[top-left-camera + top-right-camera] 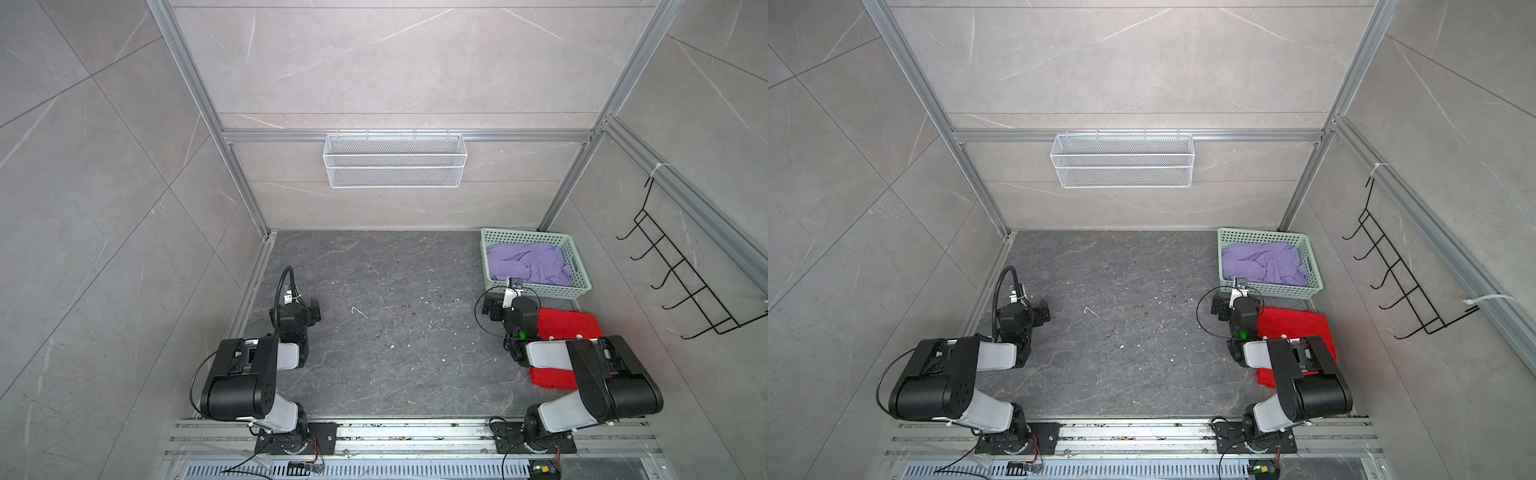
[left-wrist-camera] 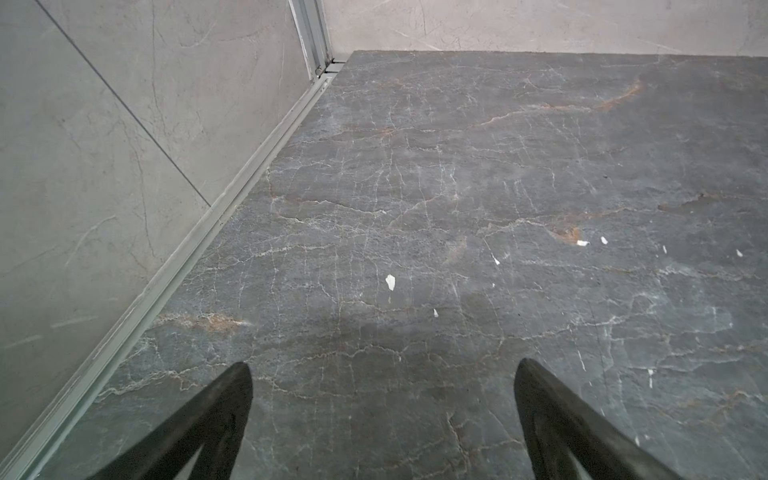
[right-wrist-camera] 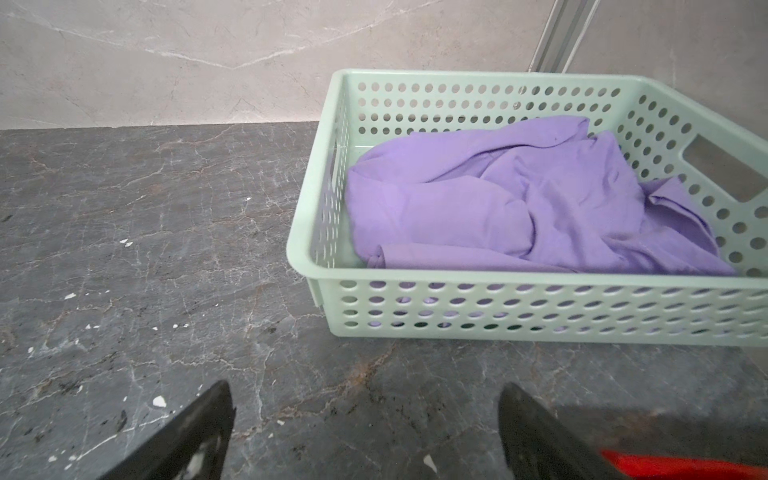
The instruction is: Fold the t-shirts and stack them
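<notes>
A crumpled lavender t-shirt (image 1: 528, 264) (image 1: 1262, 264) (image 3: 519, 199) lies in the mint-green basket (image 1: 524, 235) (image 1: 1262, 233) (image 3: 519, 280) at the table's back right. A folded bright red t-shirt (image 1: 569, 324) (image 1: 1293, 324) (image 3: 685, 465) rests flat in front of the basket, partly hidden under my right arm. My right gripper (image 1: 492, 307) (image 1: 1221, 305) (image 3: 365, 384) hovers open and empty over bare table, just left of the red shirt and short of the basket. On the left side, my left gripper (image 1: 312, 311) (image 1: 1041, 311) (image 2: 382, 363) is open and empty above the dark stone table.
A white wire basket (image 1: 395, 166) hangs on the back wall. A black wire hook rack (image 1: 685, 274) is on the right wall. An aluminium rail (image 2: 232, 195) runs along the table's left edge beside the wall.
</notes>
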Controlling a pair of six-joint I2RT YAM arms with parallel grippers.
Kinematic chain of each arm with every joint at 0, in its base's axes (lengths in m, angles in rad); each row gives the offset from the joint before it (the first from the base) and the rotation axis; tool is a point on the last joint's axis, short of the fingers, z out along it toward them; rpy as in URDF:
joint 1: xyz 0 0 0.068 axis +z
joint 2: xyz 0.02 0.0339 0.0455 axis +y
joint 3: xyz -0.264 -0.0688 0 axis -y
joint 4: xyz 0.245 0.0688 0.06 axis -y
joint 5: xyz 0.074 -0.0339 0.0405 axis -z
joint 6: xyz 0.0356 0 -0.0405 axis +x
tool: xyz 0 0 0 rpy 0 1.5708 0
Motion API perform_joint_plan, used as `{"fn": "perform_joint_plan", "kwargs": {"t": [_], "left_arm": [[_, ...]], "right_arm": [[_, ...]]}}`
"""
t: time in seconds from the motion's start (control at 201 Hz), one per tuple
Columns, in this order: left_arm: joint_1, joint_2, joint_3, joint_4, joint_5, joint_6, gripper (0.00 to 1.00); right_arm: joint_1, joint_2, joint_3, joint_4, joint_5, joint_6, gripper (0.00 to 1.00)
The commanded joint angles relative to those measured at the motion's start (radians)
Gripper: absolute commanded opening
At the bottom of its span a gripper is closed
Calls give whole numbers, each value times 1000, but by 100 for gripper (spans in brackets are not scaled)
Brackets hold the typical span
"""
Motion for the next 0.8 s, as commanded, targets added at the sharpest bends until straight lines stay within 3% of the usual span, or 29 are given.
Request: {"fn": "perform_joint_plan", "kwargs": {"t": [0.0,0.797], "left_arm": [[6,-5,21,13,36,-26,100],[5,-12,16,14,30,-25,100]], "right_arm": [[7,3,-4,22,18,-14,99],[9,2,-9,30,18,-17,99]]}}
